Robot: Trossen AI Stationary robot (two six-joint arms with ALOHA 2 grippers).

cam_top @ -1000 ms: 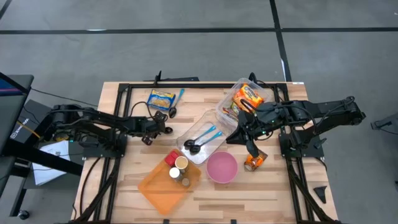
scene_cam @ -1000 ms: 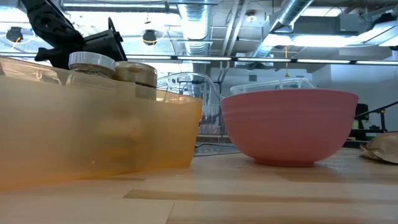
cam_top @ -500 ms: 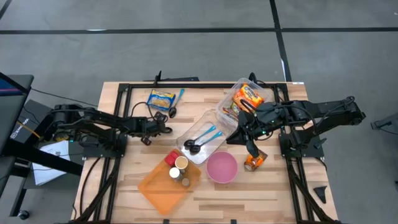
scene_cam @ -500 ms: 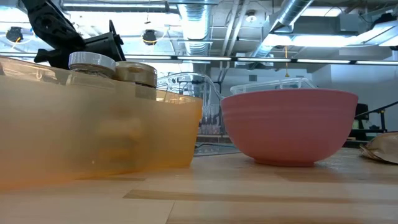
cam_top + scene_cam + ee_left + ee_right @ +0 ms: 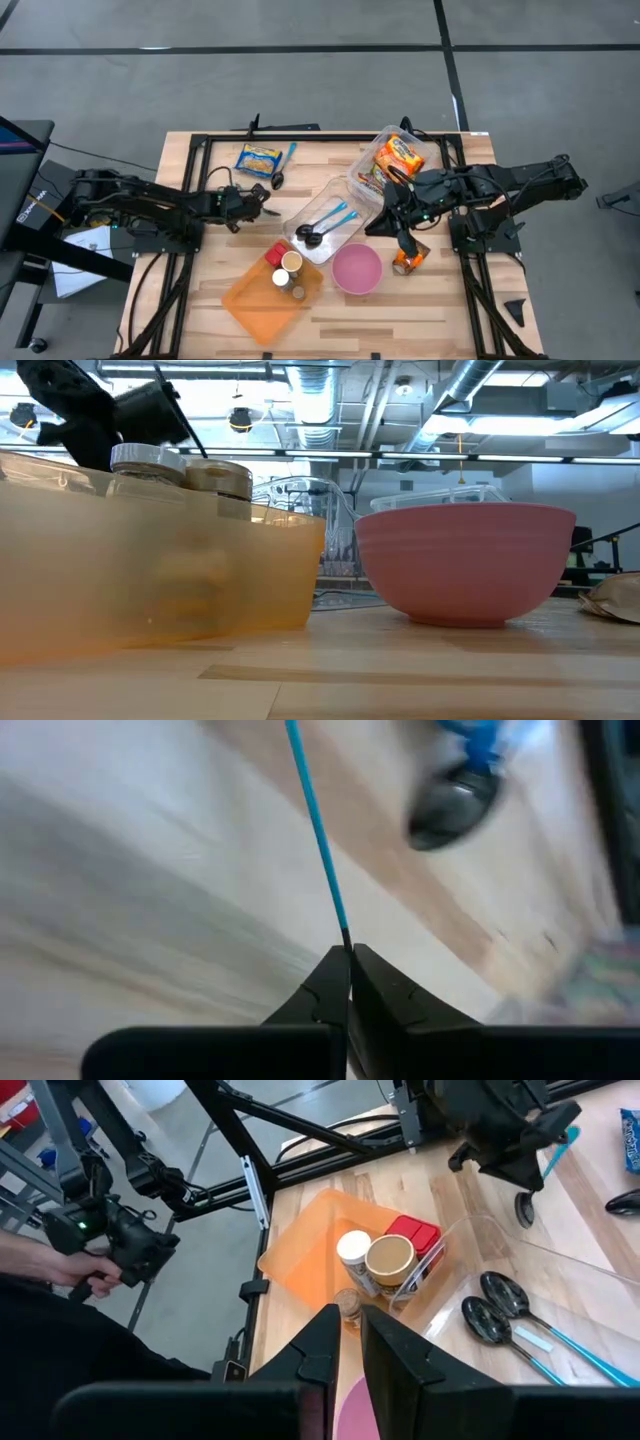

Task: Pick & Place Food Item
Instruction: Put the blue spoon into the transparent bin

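Observation:
A yellow-and-blue food packet (image 5: pixel 260 158) lies flat on the table at the far left. Beside it lies a black spoon (image 5: pixel 278 179) with a blue handle, blurred in the left wrist view (image 5: pixel 450 805). My left gripper (image 5: pixel 262 196) is just near of that spoon, shut on a thin blue utensil handle (image 5: pixel 318 830). In the right wrist view a black spoon bowl (image 5: pixel 522 1206) shows just below that gripper. My right gripper (image 5: pixel 352 1320) hangs high over the table's middle right (image 5: pixel 385 216), fingers together with nothing between them. My left gripper pinches the dark end (image 5: pixel 346 933) of the thin blue handle between its two fingertips. The handle (image 5: pixel 190 430) is seen edge-on and runs straight on beyond the fingers. In the low view it slants down from the gripper, clear of the table.
An orange tray (image 5: pixel 255 305) holds jars and a red box. Nearby are a pink bowl (image 5: pixel 357 270), a clear tub (image 5: pixel 335 195) with two spoons, a clear tub of orange packets (image 5: pixel 395 155) and an orange packet (image 5: pixel 408 260). A person's hand (image 5: pixel 60 1270) shows beyond the table.
My left gripper has risen a little, drawn slightly toward the table's far edge and rolled. The thin handle at it, near upright in the low view before, now slants. My right arm has kept still.

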